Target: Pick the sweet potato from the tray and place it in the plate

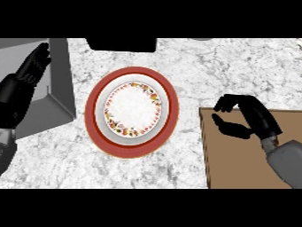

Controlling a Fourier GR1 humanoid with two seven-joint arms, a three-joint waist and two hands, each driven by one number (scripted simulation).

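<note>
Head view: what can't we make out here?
- Sweet potato: not visible; the right hand curls its fingers over the tray, so whether it holds it cannot be told.
- Tray: cut off by the view's right edge.
- Dark object beyond the plate: cut off at the top.
- Left hand: open, resting at the left.

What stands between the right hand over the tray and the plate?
Nothing visible does. Between the right hand, curled above the brown tray, and the red-rimmed plate to its left, only bare marble counter shows. No sweet potato can be seen; the hand may be hiding it.
</note>
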